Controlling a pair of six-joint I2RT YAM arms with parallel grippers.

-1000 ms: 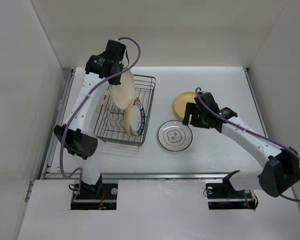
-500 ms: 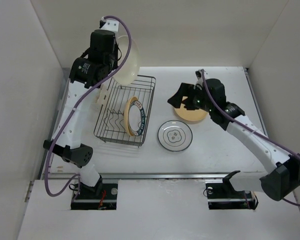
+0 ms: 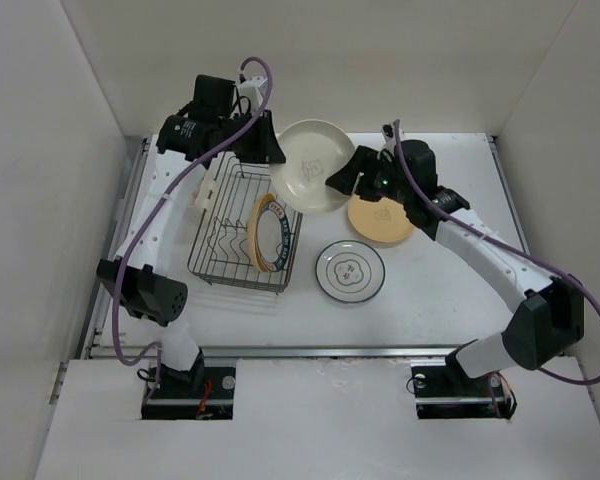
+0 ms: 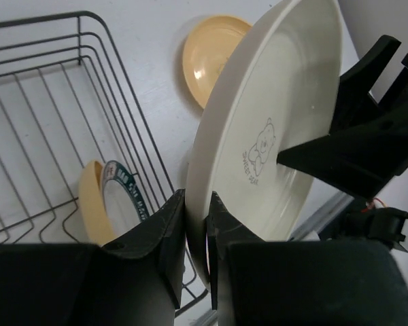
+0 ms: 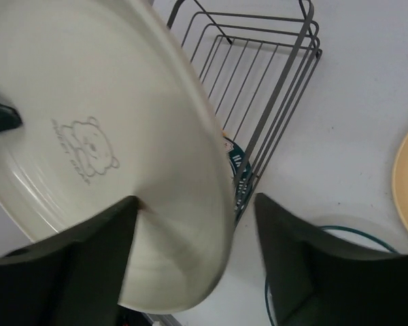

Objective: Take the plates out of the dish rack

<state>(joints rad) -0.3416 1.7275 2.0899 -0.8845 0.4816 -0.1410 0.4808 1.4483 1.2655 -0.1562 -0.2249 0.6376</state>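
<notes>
Since the earlier frame, our left arm has swung the cream plate (image 3: 313, 165) out from above the far side of the dish rack (image 3: 235, 283) and over to the right. It now hangs in the air just right of the rack's far right corner, clear of the wires. Our right arm has come left, off the flat tan plate (image 3: 382, 222), to meet it. We read this as a mid-air handover: the plate is out of the rack but not yet set down.

Our left end effector (image 4: 194, 210) is clamped on the plate's left rim, one finger on each face. Our right end effector (image 5: 190, 272) is spread wide, with the plate's right rim between its fingers. The wrist view shows no contact yet, so we judge that the left arm alone carries the plate.

Inside the rack, two plates stand on edge in the slots near its right side: a tan-yellow plate (image 3: 255, 232) and, touching it on the right, a teal-rimmed plate (image 3: 278, 235). Both are yet to be lifted out. On the surface (image 3: 430, 315) right of the rack lie the flat tan plate and, nearer to us and close beside it, a ringed white plate (image 3: 350, 272), both already unloaded.
</notes>
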